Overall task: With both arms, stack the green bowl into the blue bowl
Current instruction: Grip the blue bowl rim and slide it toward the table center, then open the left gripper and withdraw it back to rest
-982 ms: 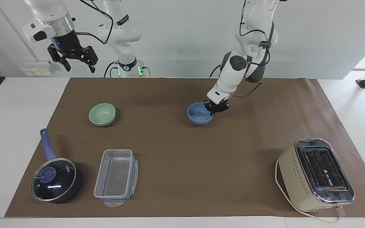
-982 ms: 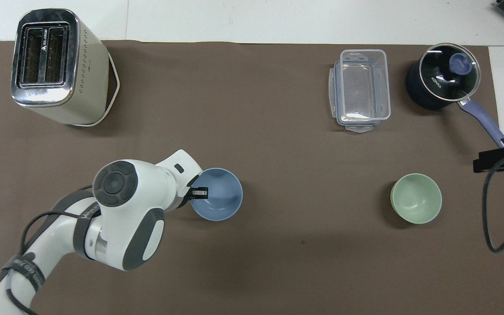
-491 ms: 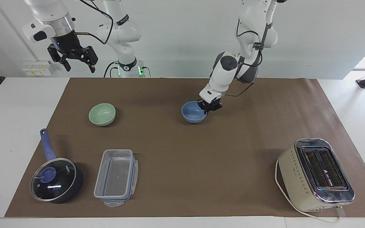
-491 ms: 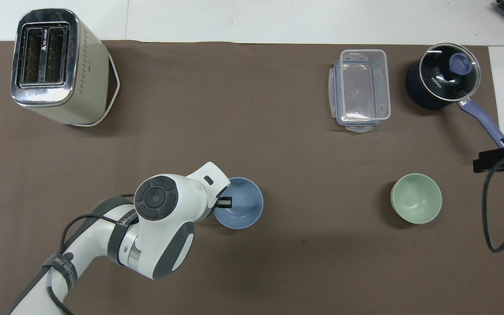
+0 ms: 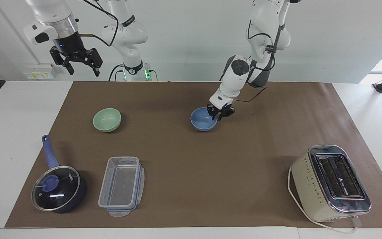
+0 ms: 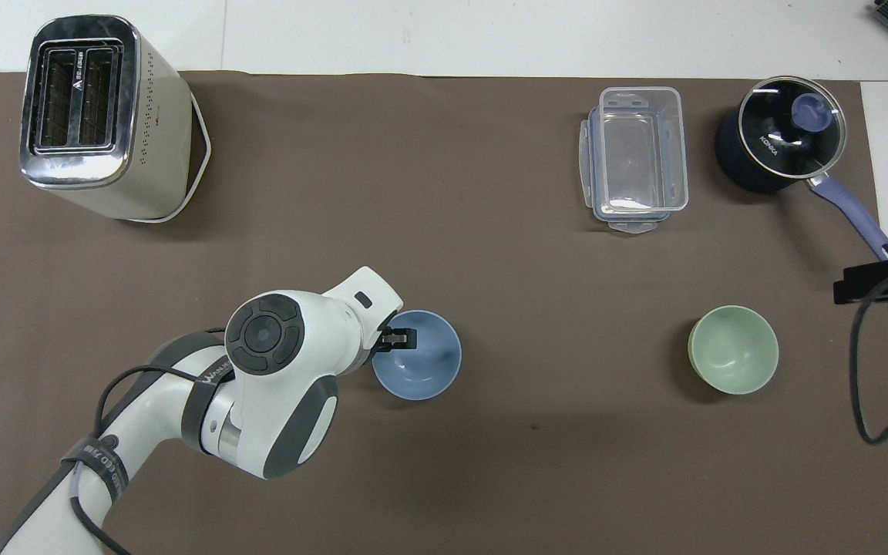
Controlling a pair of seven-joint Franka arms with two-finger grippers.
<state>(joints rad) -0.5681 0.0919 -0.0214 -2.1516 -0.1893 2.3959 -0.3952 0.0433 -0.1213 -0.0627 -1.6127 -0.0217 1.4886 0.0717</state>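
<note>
- Two bowls sit apart: the blue bowl at frame centre, the green bowl left of centre.
- Left gripper: at the blue bowl's rim, fingers now spread; its pinch has just ended after sliding the bowl sideways.
- Right gripper: spread, waiting upper left.
- Stacking not begun.

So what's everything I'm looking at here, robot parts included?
green bowl: one, pale green, toward the right arm's end
blue bowl: one, light blue, mid-mat
saucepan: one, dark blue, lidded, farther out than the green bowl
plastic box: one, clear, beside the saucepan
toaster: one, cream, toward the left arm's end
mat: one, brown
left gripper: one, black, at the blue bowl's rim
right gripper: one, black, raised, waiting
</note>
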